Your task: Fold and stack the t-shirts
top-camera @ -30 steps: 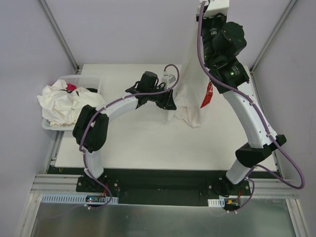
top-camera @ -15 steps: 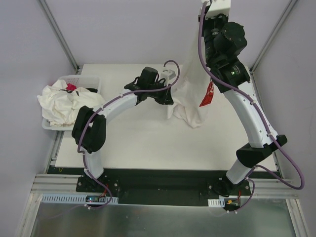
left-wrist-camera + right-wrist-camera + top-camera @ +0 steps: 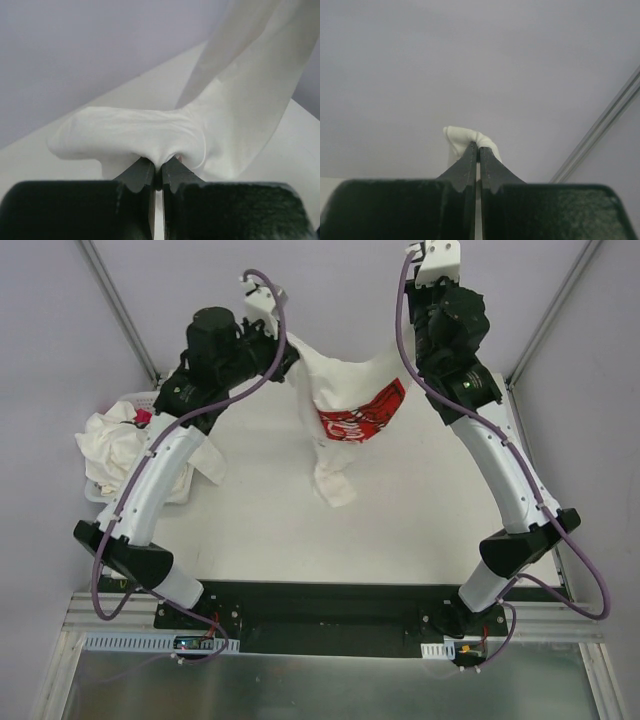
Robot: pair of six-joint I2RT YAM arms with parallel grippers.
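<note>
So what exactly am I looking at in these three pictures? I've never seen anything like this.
These are two robot arms, the left arm and the right arm, bolted at the edge of a white table. The wide picture looks down from above. The other two come from cameras on the wrists, so the black shapes there are pincers. The left gripper and the right gripper are both shut on one off-white t-shirt, holding it up spread between them. More shirts lie heaped in a white basket at the left.
</note>
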